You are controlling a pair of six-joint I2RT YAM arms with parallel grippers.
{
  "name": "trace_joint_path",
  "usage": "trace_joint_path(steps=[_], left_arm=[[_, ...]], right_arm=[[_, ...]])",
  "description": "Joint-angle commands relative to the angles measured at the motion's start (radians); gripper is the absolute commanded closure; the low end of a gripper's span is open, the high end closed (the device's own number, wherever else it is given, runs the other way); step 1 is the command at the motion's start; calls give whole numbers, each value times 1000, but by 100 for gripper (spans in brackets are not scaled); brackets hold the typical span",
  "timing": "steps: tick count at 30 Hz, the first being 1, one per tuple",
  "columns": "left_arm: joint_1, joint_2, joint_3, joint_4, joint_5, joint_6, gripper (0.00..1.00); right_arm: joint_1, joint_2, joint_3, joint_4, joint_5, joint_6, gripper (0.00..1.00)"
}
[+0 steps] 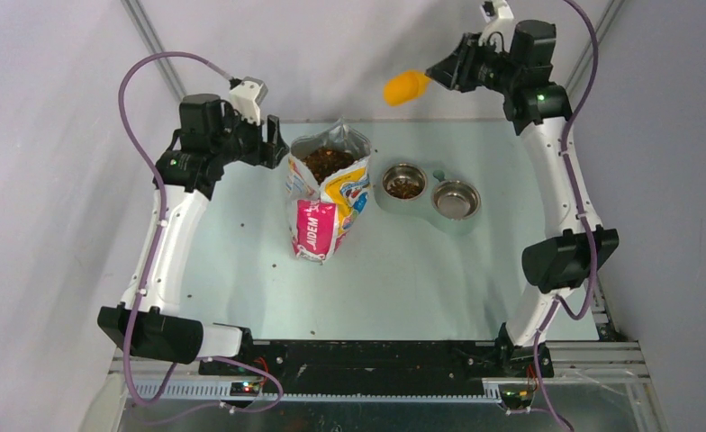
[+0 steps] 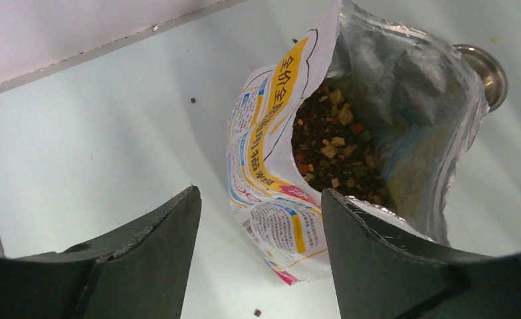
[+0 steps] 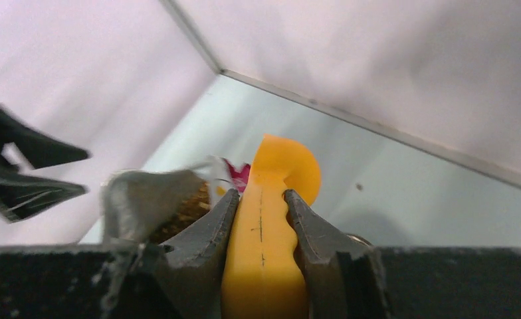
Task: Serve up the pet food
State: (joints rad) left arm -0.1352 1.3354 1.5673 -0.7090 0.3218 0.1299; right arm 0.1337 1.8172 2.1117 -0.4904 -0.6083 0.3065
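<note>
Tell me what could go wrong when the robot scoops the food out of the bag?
1. The pet food bag stands loose; the left gripper is open beside it, so the yellow scoop could knock it over and spill the kibble.
2. The right gripper pinches only the scoop's handle, so a full scoop might twist and drop kibble beside the steel bowl.

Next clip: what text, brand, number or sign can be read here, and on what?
"NDEM", first letters unclear: pink panel of the bag, top view.
"全价全", rest hard to read: the bag's yellow band, left wrist view.
Fine print on the bag: too small to read.
The yellow scoop: no text.
</note>
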Motion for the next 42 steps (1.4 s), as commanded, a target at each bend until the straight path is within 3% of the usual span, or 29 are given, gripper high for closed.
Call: trace_joint_path(steps=[1,6,13,18,27,34,42], left_arm=[[2,-12,-11,54,2,-155,26],[5,-39,-48,35,-16,-201,27],[5,-116,-112,73,-14,-212,27],[9,-192,-157,86,-67,-189,27],[34,-271,-202,79,-85,-160,26],[35,-299,-222,50,-69,-157,26],[48,-265,-208,65,-60,-178,26]], right_arm=[[126,3,102,58,-103,-11,100],[246,29,140,-97,-104,-260,100],[341,140,313,-326,-99,-370,100],[421,210,349,-453,24,-470,100],[532,368,393,-392,474,-375,100],[538,463,444,-392,551,-344,100],[560,470,312,-431,525,-405,100]])
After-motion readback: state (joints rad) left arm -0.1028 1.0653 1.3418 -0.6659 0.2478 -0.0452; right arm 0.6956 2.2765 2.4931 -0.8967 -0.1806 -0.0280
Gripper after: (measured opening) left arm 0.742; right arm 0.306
